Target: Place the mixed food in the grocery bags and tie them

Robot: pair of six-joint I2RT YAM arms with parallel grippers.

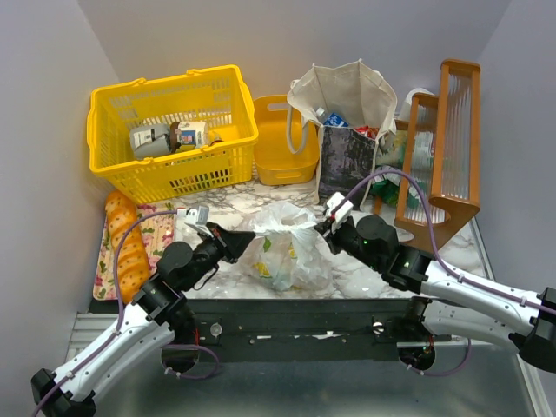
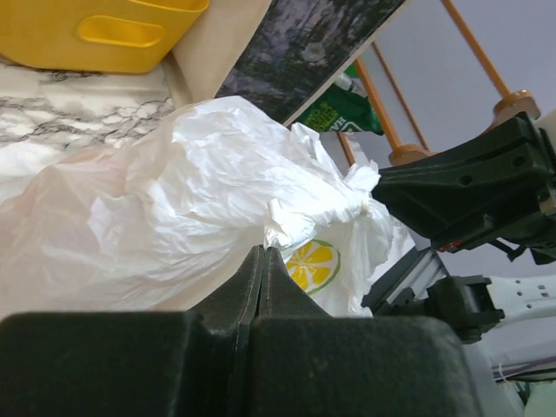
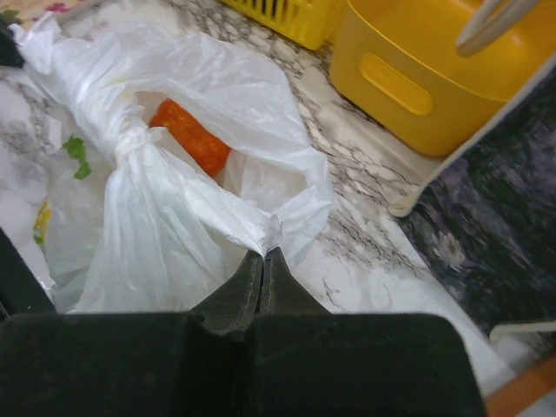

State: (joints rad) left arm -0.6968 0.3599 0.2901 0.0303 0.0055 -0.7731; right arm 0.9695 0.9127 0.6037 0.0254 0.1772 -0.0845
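Looks like you're mid-tie on the plastic bag (image 1: 282, 252) just in front of the canvas tote (image 1: 347, 113) — left gripper (image 1: 236, 242) and right gripper (image 1: 322, 228) both clamped on its ears, so pull apart to snug the knot (image 3: 135, 143).

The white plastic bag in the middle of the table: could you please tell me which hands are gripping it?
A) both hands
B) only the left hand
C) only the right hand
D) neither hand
A: the left hand and the right hand are each shut on a fold of the white plastic bag, one at either side.
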